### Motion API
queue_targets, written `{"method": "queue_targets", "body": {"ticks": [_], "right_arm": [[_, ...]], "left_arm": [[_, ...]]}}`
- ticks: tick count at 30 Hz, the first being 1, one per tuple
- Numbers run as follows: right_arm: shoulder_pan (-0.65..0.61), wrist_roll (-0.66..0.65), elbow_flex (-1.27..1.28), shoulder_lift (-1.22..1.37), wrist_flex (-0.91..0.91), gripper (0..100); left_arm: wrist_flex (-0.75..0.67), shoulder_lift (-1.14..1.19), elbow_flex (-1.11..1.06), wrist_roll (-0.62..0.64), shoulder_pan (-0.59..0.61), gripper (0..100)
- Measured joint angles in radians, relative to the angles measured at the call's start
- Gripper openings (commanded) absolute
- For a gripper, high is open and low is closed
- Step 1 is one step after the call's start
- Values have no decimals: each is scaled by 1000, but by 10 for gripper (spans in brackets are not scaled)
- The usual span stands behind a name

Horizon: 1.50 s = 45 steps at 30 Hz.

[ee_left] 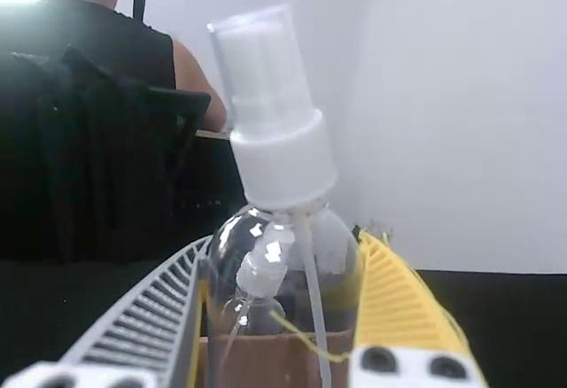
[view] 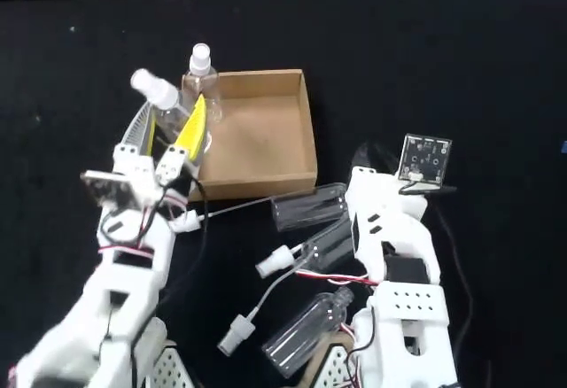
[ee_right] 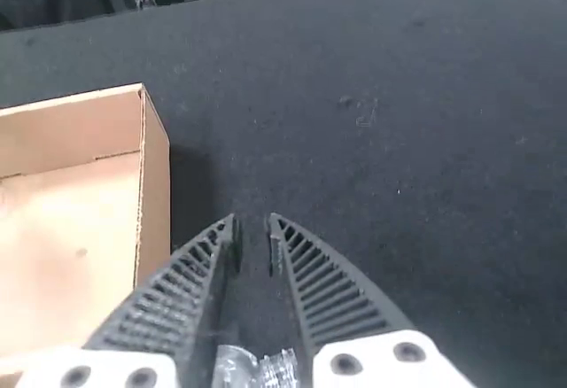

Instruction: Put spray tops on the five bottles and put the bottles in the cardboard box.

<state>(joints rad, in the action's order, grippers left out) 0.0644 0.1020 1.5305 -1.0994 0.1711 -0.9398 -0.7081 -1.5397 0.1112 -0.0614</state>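
Cardboard box (view: 266, 175) sat mid-table, open top, its brown floor showing. A standing bottle (view: 202, 82) with its spray top on was at the box's far left corner; I could not tell whether it stood inside the wall or just outside. The left gripper (view: 175, 120) was clamped on a tilted bottle (view: 159, 94), also capped, above the box's left wall. The right gripper (ee_right: 252, 224) hung over the black table (view: 443, 69) beside the box, jaws drawn almost together with a thin slit between the tips and nothing between them. A pale wall (ee_left: 461, 122) stood behind. Counted five bottles: two capped and three uncapped lying near the right arm, a first bottle (view: 310, 206), second bottle (view: 330, 242) and third bottle (view: 306, 330). Three loose spray tops lay near them: first top (view: 186, 221), second top (view: 275, 261), third top (view: 235, 335).
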Motion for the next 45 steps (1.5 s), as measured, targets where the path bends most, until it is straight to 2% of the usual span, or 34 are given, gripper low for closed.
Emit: {"method": "queue_targets", "body": {"ticks": [8,15,23,30,40,45], "right_arm": [[0,0,0,0,0,38],[0,0,0,0,0,38],[0,0,0,0,0,38],[0,0,0,0,0,39],[0,0,0,0,0,39],[0,0,0,0,0,39]], "left_arm": [[-351,479,164,0,0,30],[-520,819,321,0,0,30],[-680,1100,437,0,2,30],[-706,1229,496,2,6,30],[-715,1244,511,3,8,34],[-715,1244,511,-81,5,34]]}}
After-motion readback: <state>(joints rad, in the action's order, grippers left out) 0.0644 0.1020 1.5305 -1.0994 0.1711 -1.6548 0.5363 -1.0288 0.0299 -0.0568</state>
